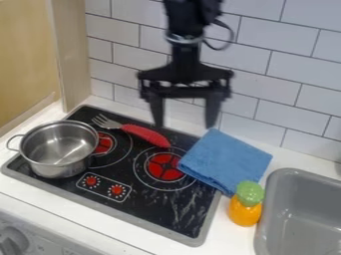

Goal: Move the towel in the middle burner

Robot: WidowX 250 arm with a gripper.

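My gripper (186, 124) hangs above the back of the stove, open, its two fingers pointing down with nothing between them. The folded blue towel (225, 160) lies to its lower right, across the stove's right edge and onto the white counter. The towel's left corner reaches the right side of the red-centred burner (164, 166), most of which is uncovered. The black stove (160, 201) has a grey rim.
A metal pot (59, 147) stands on the stove's left side. A fork with a red handle (145, 135) lies along the back. An orange bottle with a green top (246, 204) stands by the towel, left of the grey sink (299, 209). Tiled wall behind.
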